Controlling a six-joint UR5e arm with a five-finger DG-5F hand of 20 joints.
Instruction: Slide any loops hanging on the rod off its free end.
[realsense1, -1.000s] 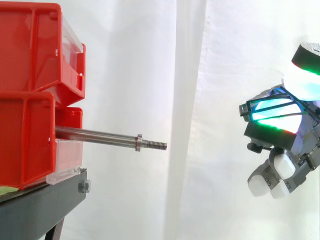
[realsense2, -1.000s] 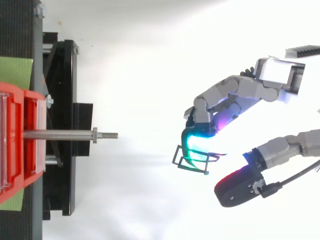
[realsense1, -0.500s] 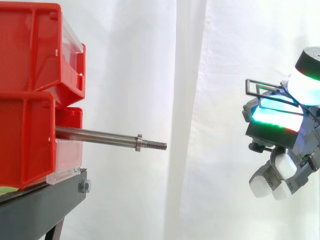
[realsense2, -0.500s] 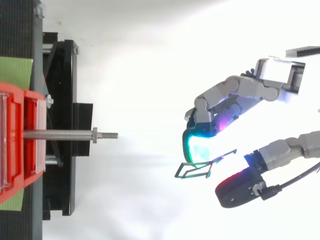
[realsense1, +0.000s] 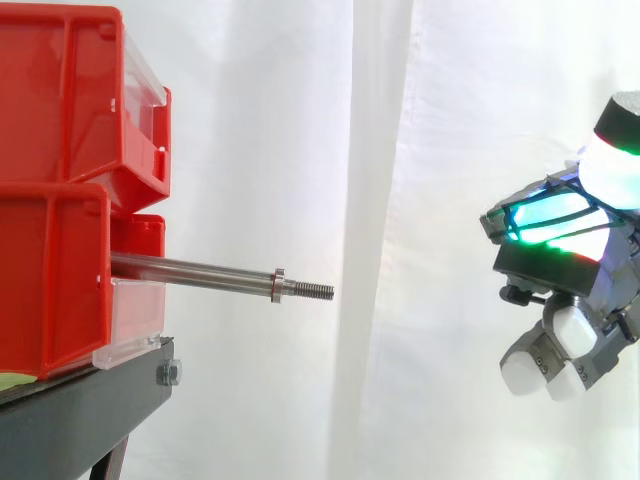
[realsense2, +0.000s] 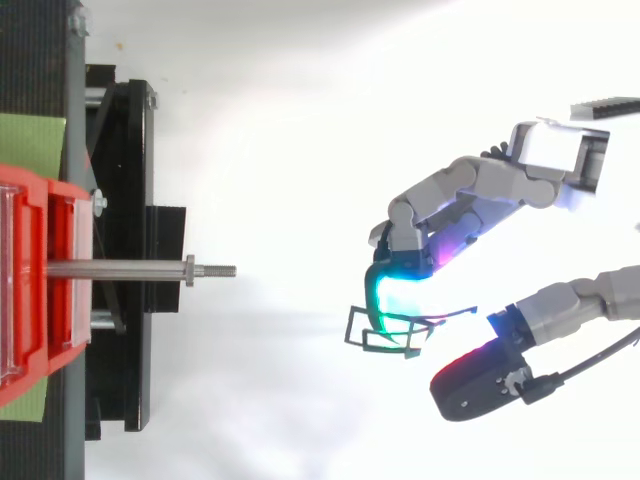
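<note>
the rod (realsense1: 195, 270) lies level, free end pointing at the hand (realsense2: 470, 190), well apart; its curled fingers hold a loop (realsense2: 388, 350).

Rod (realsense1: 195, 270) juts right from bins (realsense1: 50, 250); robot hand (realsense2: 470, 190) well right, loop (realsense2: 388, 351) on it.

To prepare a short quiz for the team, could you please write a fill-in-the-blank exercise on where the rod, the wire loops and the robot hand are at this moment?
1. The rod sticks out of the ____ bins, its threaded end free.
2. In the side view, the robot hand is well off to the rod's ____.
3. The black wire loops sit around a glowing fingertip of the robot hand, so the rod carries ____ loops.

Missing words: red; right; no.
</note>
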